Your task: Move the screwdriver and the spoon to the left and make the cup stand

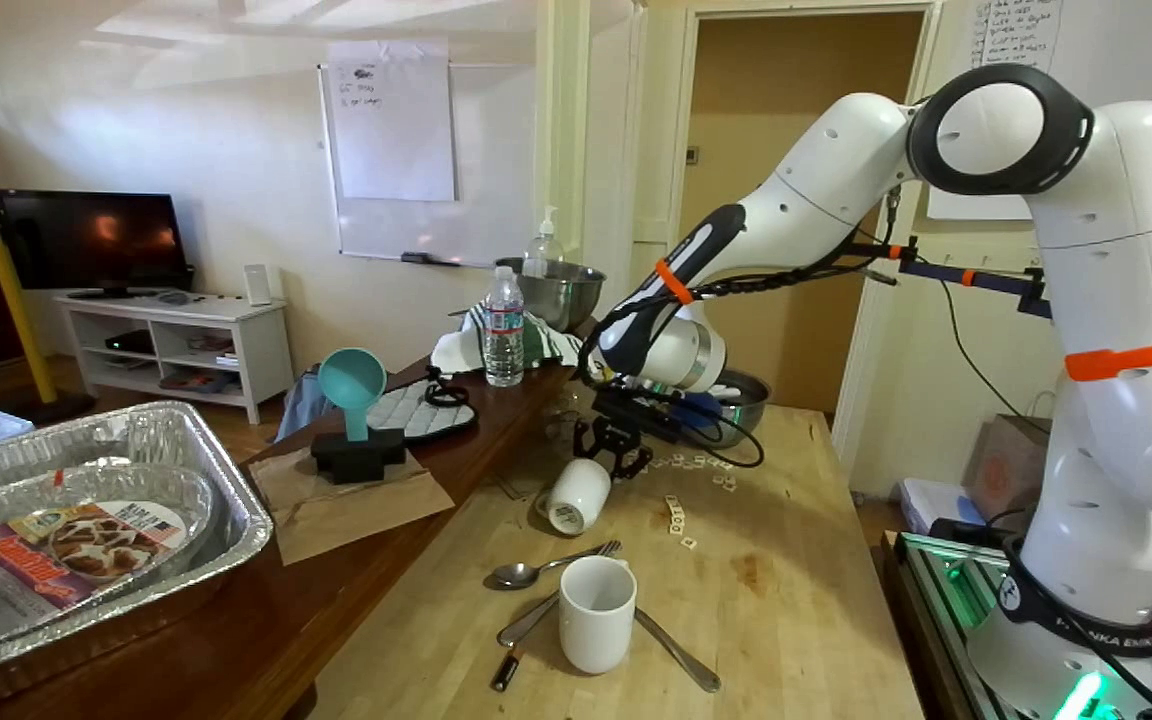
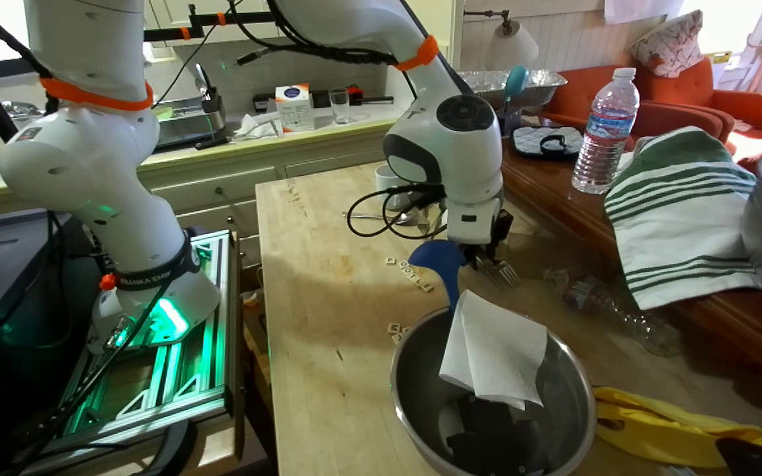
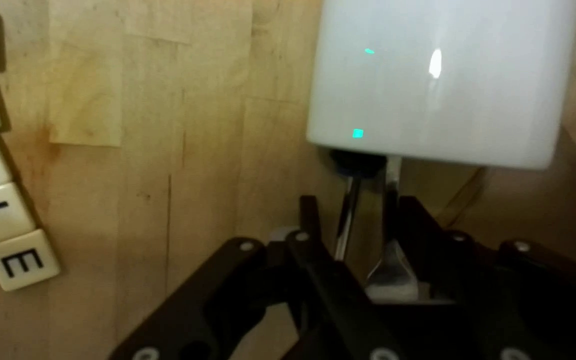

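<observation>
The white cup lies on its side, its base toward the camera in an exterior view. It fills the upper right of the wrist view. The screwdriver's dark handle end and thin metal shaft stick out below the cup; the rest of its handle is hidden. A fork lies beside the shaft; its tines show in an exterior view. My gripper is open, its fingers either side of the shaft, the right finger over the fork's neck. Contact cannot be told. A spoon lies near the upright white mug.
Several metal utensils lie around the mug. Letter tiles lie beside the cup. A steel bowl with a blue ladle stands behind the gripper. A plastic bottle lies along the raised brown counter.
</observation>
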